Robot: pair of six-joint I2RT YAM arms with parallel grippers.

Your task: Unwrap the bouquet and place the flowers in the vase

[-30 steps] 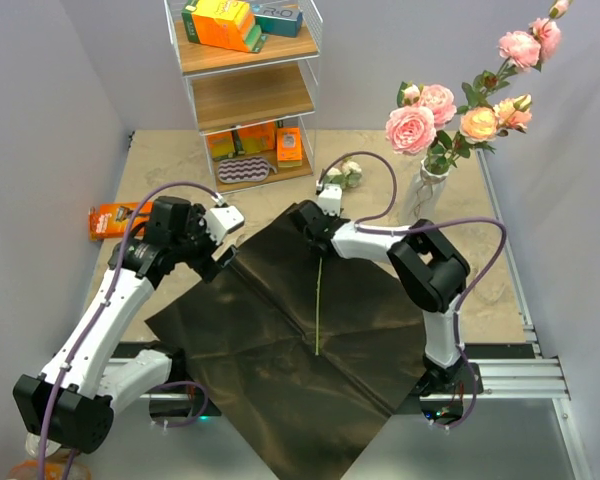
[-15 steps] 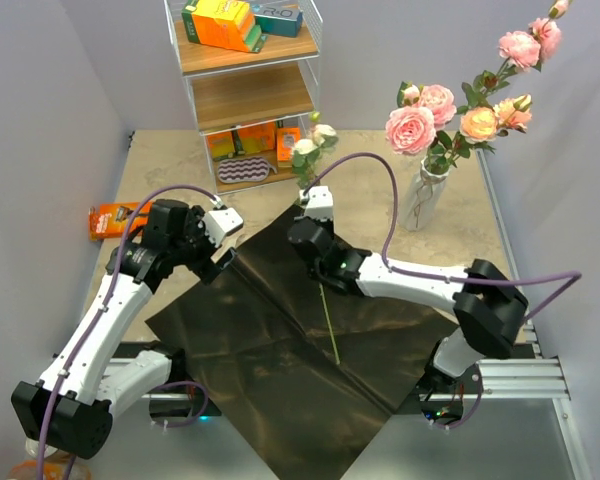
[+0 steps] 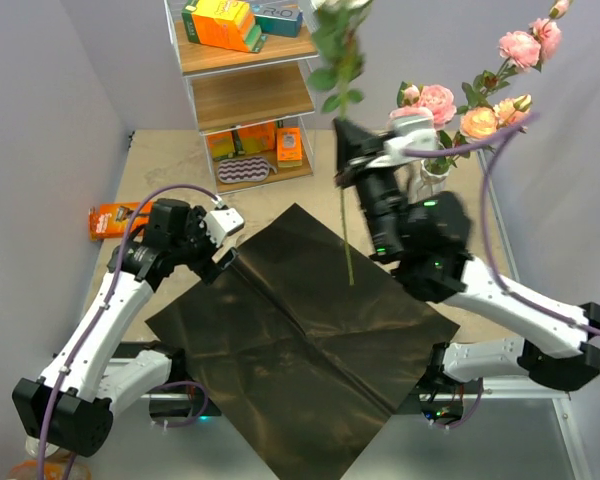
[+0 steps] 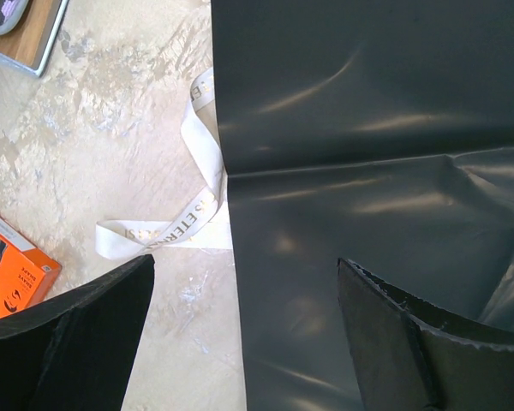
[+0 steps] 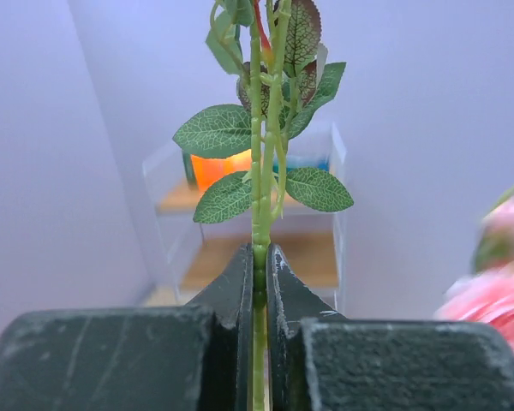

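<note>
One slender leafy flower stem (image 5: 258, 224) stands pinched in the right hand (image 5: 259, 255).

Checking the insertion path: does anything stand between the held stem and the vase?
No separate object does. But the roses already in the vase spread over its mouth, so the stem in the right gripper would probably have to thread between them.

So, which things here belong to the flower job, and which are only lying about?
Job: flower stem in the shut right hand; vase with roses already in it; black wrapping paper; pale ribbon.
Lying about: shelf rack; orange boxes on it; orange packet on the table.
</note>
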